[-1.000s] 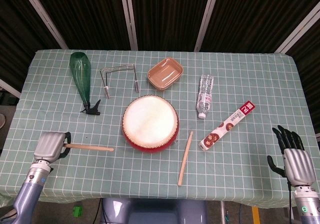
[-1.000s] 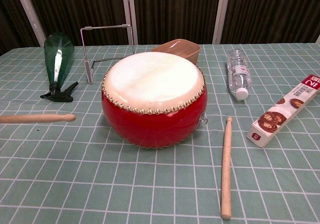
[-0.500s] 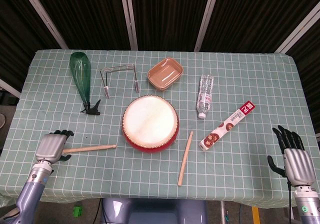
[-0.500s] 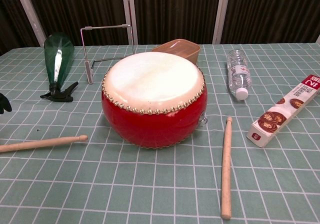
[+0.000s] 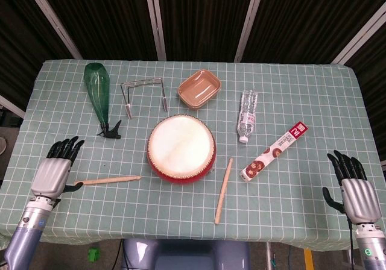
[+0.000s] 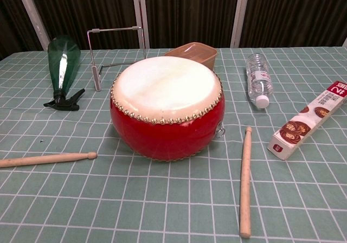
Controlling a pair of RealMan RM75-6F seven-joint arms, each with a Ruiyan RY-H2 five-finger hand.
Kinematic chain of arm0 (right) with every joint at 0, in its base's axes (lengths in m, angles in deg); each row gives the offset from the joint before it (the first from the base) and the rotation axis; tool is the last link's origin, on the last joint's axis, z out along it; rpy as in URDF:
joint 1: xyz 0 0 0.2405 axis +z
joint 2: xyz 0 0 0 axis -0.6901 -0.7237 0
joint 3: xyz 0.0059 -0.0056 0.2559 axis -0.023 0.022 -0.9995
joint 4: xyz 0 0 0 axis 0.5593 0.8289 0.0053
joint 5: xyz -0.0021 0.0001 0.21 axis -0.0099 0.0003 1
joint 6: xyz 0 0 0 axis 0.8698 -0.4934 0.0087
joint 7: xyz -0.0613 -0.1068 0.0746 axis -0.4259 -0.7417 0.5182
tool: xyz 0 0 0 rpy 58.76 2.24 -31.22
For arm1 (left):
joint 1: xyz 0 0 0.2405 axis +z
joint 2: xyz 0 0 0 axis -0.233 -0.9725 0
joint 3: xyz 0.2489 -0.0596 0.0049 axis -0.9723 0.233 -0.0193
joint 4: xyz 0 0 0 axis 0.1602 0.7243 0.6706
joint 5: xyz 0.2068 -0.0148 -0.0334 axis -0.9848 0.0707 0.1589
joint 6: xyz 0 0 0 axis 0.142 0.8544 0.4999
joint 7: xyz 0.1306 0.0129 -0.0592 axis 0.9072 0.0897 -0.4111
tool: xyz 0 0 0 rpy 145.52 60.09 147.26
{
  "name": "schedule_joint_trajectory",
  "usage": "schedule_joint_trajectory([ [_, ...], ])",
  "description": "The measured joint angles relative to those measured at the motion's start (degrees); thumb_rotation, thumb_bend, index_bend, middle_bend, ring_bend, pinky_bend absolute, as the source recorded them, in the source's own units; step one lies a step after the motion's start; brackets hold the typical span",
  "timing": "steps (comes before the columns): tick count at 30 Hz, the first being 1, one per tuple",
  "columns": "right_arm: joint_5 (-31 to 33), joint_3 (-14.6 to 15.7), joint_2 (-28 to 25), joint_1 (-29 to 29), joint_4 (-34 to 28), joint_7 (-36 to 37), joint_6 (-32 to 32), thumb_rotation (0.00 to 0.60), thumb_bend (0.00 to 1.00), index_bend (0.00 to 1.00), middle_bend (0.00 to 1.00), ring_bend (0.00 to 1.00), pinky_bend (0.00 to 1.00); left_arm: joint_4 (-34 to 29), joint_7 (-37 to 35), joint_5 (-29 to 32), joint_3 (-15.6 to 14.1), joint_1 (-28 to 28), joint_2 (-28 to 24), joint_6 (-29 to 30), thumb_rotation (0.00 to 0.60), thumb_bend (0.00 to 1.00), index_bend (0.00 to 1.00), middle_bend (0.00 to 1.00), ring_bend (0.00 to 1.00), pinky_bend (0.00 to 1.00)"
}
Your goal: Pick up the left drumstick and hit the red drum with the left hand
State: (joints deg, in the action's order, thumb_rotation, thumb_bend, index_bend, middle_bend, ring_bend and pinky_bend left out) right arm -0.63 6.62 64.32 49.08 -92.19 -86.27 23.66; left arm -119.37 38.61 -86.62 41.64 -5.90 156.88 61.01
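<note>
The left drumstick [image 5: 107,179] lies flat on the desk [image 5: 301,89], left of the red drum [image 5: 181,149], its tip pointing toward the drum. The left hand [image 5: 52,173] hovers over the stick's butt end — fingers [image 5: 65,148] spread, holding nothing. The right hand [image 5: 356,194] sits at the desk's right edge, fingers spread too.

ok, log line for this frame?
left robot hand: open, beside stick butt | left drumstick: flat on table | red drum: untouched | right robot hand: open, idle
</note>
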Motion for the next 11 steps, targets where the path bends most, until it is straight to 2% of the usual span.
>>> schedule_joint_trajectory([
  [5,-2.4,0.1,1.0,-0.1,1.7,-2.0,2.1,0.600,0.44,0.00,0.00,0.00,0.00,4.2,-4.0,-9.5,-2.6,4.9,-1.7,7.9,0.600,0.00,0.00,0.00,0.00,0.00],
  [11,-2.0,0.4,1.3,-0.1,1.7,-3.4,1.5,0.600,0.44,0.00,0.00,0.00,0.00,8.6,-11.2,-12.3,-3.6,9.2,-2.2,12.8,0.600,0.00,0.00,0.00,0.00,0.00],
])
